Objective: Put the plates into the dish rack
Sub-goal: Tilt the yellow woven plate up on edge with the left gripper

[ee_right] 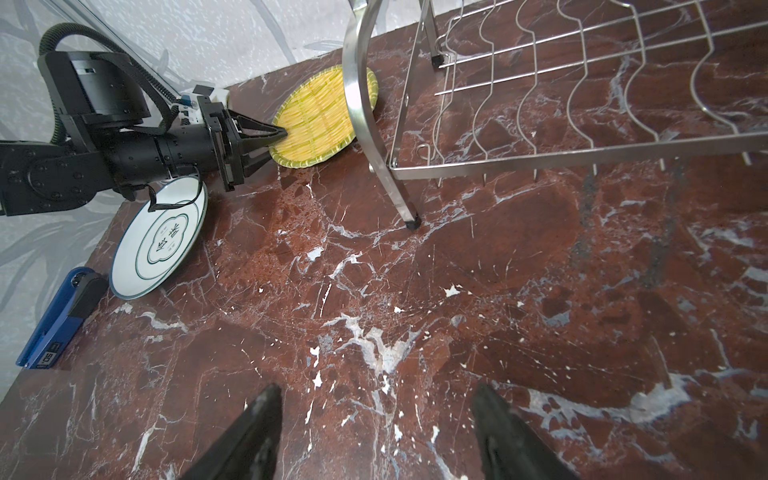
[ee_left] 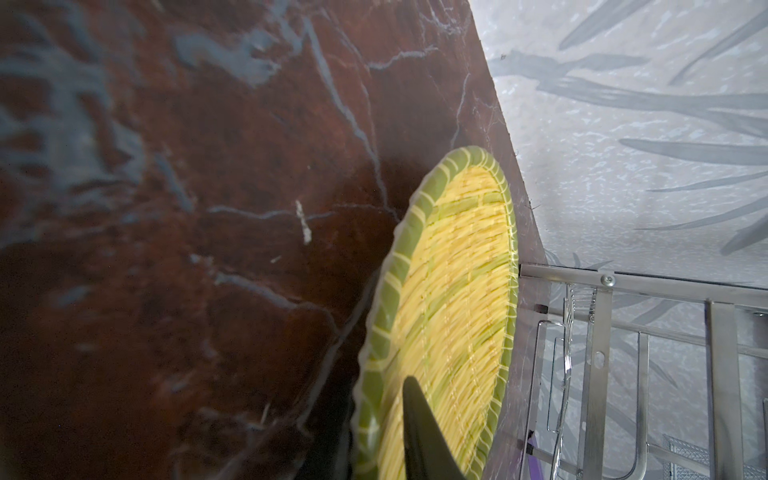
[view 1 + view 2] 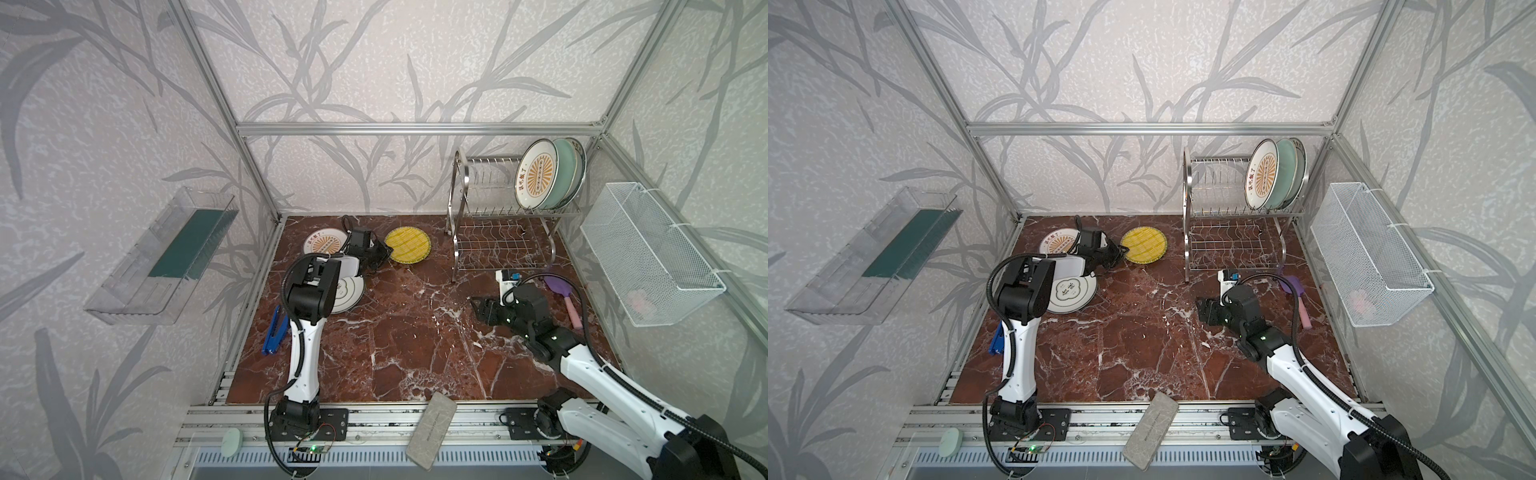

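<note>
On the red-brown marble bench (image 3: 415, 353), the left hand (image 3: 384, 252) pinches the rim of the small round yellow plate (image 3: 409, 245) near the back wall. To the right stands the shiny steel wire dish rack (image 3: 494, 245). A white plate with an orange sunburst (image 3: 538, 174) stands upright on its top shelf, with two more plates behind it. The right hand (image 3: 478, 306) hovers over the bench, fingers spread.

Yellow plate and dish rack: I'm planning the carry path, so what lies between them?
Nothing. Only bare marble tabletop separates the yellow plate from the dish rack, as both top views show.
</note>
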Controlling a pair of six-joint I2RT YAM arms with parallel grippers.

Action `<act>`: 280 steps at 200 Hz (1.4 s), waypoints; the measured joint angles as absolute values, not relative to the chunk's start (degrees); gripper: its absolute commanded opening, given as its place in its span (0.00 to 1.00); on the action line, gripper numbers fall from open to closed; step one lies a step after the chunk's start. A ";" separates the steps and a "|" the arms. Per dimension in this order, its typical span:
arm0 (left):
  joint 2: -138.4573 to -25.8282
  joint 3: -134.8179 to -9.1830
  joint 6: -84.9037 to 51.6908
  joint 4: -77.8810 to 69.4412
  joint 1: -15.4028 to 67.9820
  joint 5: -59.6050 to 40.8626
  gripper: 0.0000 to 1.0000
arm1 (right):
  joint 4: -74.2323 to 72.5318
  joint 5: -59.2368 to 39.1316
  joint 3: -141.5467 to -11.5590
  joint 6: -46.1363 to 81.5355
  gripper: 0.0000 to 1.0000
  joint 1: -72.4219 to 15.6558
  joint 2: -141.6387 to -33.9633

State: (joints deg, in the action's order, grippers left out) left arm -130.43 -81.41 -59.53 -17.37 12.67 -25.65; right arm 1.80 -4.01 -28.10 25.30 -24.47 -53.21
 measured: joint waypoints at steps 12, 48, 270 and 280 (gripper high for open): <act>-130.50 -81.41 -59.68 -17.63 12.67 -25.65 0.20 | 1.89 -3.90 -28.10 25.28 0.72 -24.45 -53.06; -130.67 -81.41 -60.23 -17.96 12.64 -25.69 0.18 | 2.26 -3.49 -28.10 25.28 0.72 -24.45 -52.99; -126.19 -75.37 -63.26 -23.44 12.25 -29.87 0.00 | 4.25 -2.46 -28.10 25.06 0.72 -24.40 -51.66; -125.25 -74.56 -63.26 -23.51 12.25 -30.15 0.00 | 4.14 -2.46 -28.10 25.06 0.72 -24.40 -52.01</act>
State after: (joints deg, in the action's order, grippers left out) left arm -125.25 -74.56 -63.26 -23.51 12.25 -30.15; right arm 4.14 -2.46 -28.10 25.06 -24.40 -52.01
